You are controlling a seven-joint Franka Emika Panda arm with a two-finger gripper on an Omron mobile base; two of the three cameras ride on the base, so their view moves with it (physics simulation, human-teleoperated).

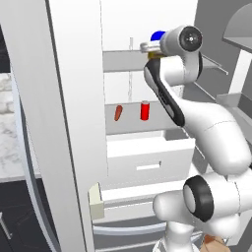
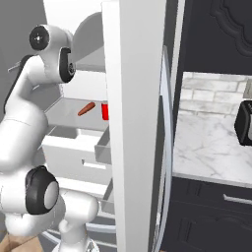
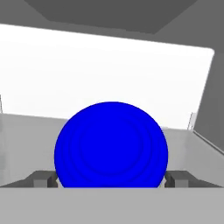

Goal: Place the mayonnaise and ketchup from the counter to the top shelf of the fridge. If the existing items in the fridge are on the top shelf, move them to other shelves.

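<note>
Blue-capped mayonnaise (image 3: 111, 144) between wide-spread gripper (image 3: 111, 178) fingertips, arm stretched up to top shelf (image 1: 123, 61)

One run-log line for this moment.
phase: placing | gripper: open, astride mayonnaise | where: top shelf | lower shelf: red can, orange-red item

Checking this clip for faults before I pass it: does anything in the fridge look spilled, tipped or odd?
Nothing spilled or damaged. The orange-red oval item lies on its side beside the upright red can on the lower shelf. The mayonnaise sits between the open tool's fingertips on the top shelf.
</note>
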